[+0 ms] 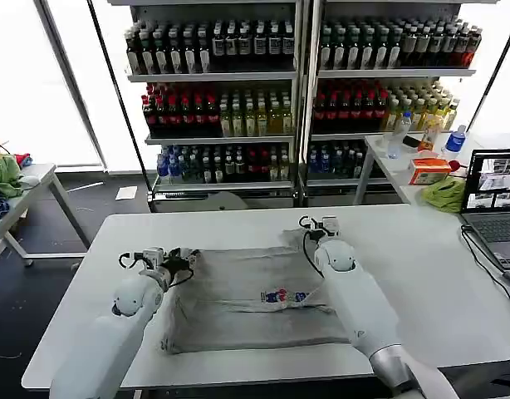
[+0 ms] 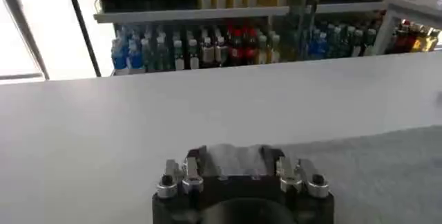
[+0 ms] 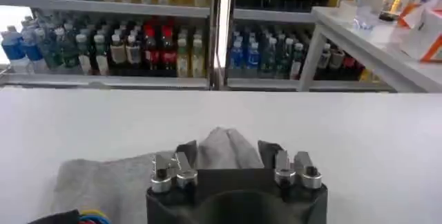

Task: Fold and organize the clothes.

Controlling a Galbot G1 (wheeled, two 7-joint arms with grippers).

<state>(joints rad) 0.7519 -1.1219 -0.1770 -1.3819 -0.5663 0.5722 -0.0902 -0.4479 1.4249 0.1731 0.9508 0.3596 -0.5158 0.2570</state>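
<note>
A grey short-sleeved cotton shirt (image 1: 255, 299) with a small multicoloured chest print (image 1: 285, 297) lies spread across the middle of the white bench (image 1: 421, 274), in the lower centre of the head view, print facing up and one long edge already doubled inward. The left gripper (image 1: 174, 258) sits at the shirt's upper-left corner, the right gripper (image 1: 320, 224) at its upper-right corner, each arm reaching in from the bottom of the frame. In the right wrist view a hump of grey fabric (image 3: 221, 149) rises between the gripper's two fingers, which appear pressed onto it; the left wrist view shows a pale fold of cloth (image 2: 235, 162) caught likewise. Holding both far corners at once looks meant to keep the edge taut and level, so the panel can be carried over in one even fold rather than bunching. Bottle-filled metal shelves (image 1: 296, 91) line the top of the frame; an open laptop (image 1: 494, 199) stands at the right edge.
</note>
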